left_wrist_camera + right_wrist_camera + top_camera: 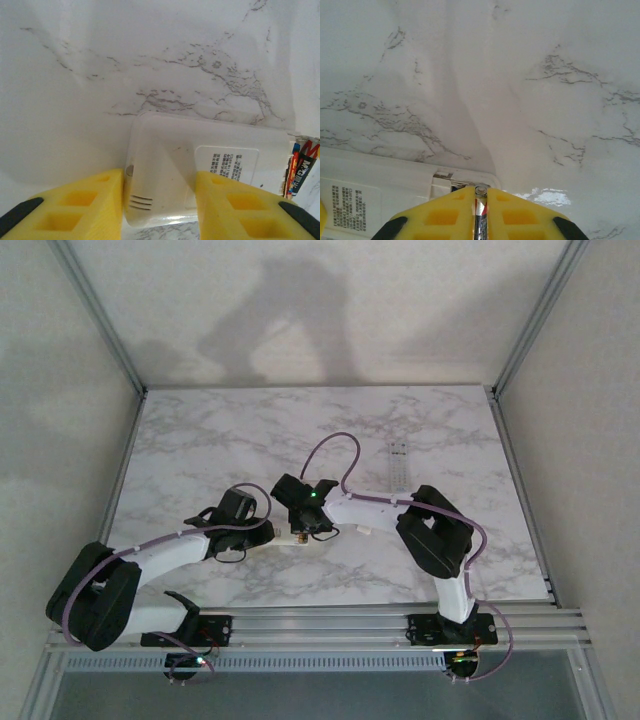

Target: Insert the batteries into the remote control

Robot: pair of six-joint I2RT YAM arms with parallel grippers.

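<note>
The right claw (481, 192) is closed almost fully on a battery (481, 215), which stands pinched between its yellow fingers, the metal tip just at the open end of the white remote (200, 142). The remote lies back up on the marble desk (100, 60), near the middle and toward the near edge. Another battery (295, 170) with a red and black label shows in the open compartment (451, 182) at its right end. The left claw (159, 175) is partly open at the remote's left end, one finger beside the short edge and the other over the back; I cannot tell whether it grips. A second remote (398, 462) lies well apart, farther back on the right.
</note>
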